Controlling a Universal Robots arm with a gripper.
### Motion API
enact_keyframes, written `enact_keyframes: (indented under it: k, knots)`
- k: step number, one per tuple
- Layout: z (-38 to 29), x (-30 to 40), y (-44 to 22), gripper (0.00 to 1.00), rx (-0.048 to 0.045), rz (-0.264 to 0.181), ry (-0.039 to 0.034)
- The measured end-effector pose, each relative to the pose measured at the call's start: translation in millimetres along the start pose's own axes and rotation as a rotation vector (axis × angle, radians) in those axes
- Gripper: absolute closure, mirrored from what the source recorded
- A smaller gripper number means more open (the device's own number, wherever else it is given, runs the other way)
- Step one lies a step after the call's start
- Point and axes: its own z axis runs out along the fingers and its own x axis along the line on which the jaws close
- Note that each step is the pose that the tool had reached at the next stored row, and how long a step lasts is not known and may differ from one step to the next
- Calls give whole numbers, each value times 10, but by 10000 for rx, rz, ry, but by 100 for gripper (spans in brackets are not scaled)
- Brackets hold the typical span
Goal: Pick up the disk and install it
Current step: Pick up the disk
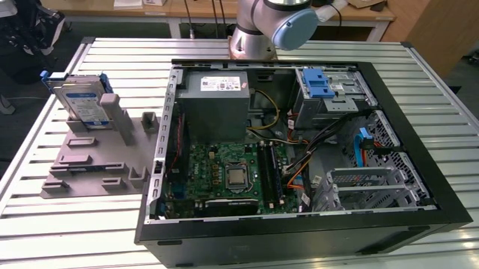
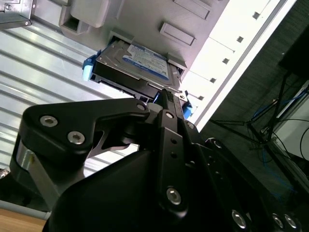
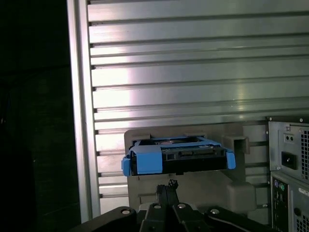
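The disk [image 1: 81, 101] stands on edge in a slot of the grey holder [image 1: 90, 165], on the exterior view's left beside the open computer case [image 1: 419, 134]. It is a silver drive with a white-and-blue label in a blue carrier frame. In both wrist views the disk [image 2: 140, 60] [image 3: 176, 157] lies beyond my gripper [image 3: 167, 186] [image 2: 166, 95], with a gap between them. The black fingers are pressed together with nothing between them, pointing toward the disk's blue end.
Inside the case are the grey power supply box [image 1: 217, 103], the motherboard [image 1: 224, 174] and a silver drive cage with a blue latch [image 1: 326, 87]. The arm's base [image 1: 250, 39] stands behind the case. The slatted metal table [image 1: 75, 224] ends close beyond the holder.
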Motion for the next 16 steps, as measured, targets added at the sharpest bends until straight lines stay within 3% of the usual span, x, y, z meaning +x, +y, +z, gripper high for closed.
enact_keyframes:
  k: [8, 16]
  knots:
    - [0, 1, 0, 89, -3, -211, -1]
    - [0, 3, 0, 89, -13, -860, -6]
